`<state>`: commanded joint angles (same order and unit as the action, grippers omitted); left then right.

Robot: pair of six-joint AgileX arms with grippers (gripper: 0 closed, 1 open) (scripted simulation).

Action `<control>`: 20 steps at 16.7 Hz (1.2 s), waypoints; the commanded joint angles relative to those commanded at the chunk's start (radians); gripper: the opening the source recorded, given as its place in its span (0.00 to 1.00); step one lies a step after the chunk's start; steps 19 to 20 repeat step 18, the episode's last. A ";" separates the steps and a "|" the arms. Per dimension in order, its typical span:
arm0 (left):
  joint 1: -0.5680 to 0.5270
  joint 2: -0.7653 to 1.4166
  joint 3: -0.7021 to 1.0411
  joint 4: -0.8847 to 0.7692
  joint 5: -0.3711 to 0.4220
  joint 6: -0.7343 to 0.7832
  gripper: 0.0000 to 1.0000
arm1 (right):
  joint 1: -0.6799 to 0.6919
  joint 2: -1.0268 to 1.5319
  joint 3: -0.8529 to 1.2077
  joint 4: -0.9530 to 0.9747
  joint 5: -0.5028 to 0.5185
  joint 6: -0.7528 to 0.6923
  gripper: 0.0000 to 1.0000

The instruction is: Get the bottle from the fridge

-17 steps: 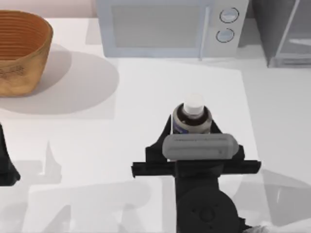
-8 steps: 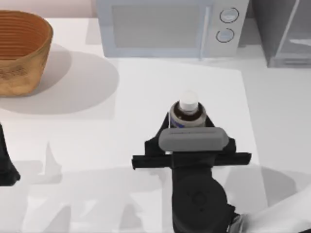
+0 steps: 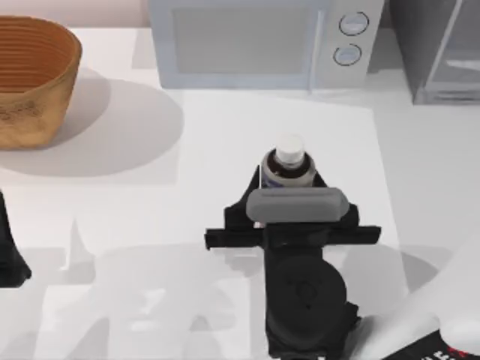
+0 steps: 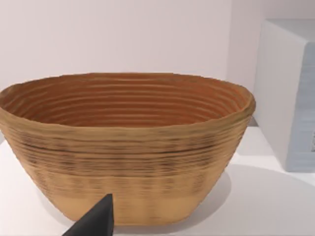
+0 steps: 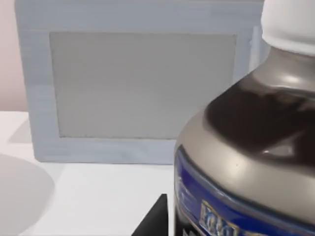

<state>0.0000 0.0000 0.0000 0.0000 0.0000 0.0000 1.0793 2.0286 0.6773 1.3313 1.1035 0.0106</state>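
Two jaws of the right gripper (image 3: 285, 180) stand either side of the bottle (image 3: 287, 166), pinching it low on the body, so the white cap and dark shoulder stick up just beyond the jaws; the bottle is upright, held out over the middle of the worktop (image 3: 187, 210) and well clear of the fridge (image 3: 439, 49), which sits far ahead of the jaws and off to the right at the back corner. Judging by that, the bottle is already out of the fridge and the hold low on the body is there to keep it steady and upright while it is carried; whether its base touches the worktop I cannot tell, the wrist hides it. The right wrist view has the bottle (image 5: 246, 147) pressed close to the camera, blue label band and grey shoulder, with one dark jaw tip beside it. Straight ahead of the jaws, at the back edge, is the white microwave (image 3: 259, 41) with two round dials, door shut. Far to the left of the jaws and toward the back stands a woven basket (image 3: 34, 82), empty as far as visible. The left gripper (image 3: 9, 251) is parked at the left edge, pointed at the basket (image 4: 128, 147), cannot tell its jaw state. Worktop is plain white, pale wall behind.
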 joint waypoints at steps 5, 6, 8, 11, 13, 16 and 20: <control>0.000 0.000 0.000 0.000 0.000 0.000 1.00 | 0.000 0.000 0.000 0.000 0.000 0.000 0.45; 0.000 0.000 0.000 0.000 0.000 0.000 1.00 | 0.000 0.000 0.000 0.000 0.000 0.000 0.53; 0.000 0.000 0.000 0.000 0.000 0.000 1.00 | 0.000 0.000 0.000 0.000 0.000 0.000 0.68; 0.000 0.000 0.000 0.000 0.000 0.000 1.00 | 0.000 0.000 0.000 0.000 0.000 0.000 0.90; 0.000 0.000 0.000 0.000 0.000 0.000 1.00 | 0.000 0.000 0.000 0.000 0.000 0.000 1.00; 0.000 0.000 0.000 0.000 0.000 0.000 1.00 | 0.000 0.000 0.000 0.000 0.000 0.000 1.00; 0.000 0.000 0.000 0.000 0.000 0.000 1.00 | 0.000 0.000 0.000 0.000 0.000 0.000 1.00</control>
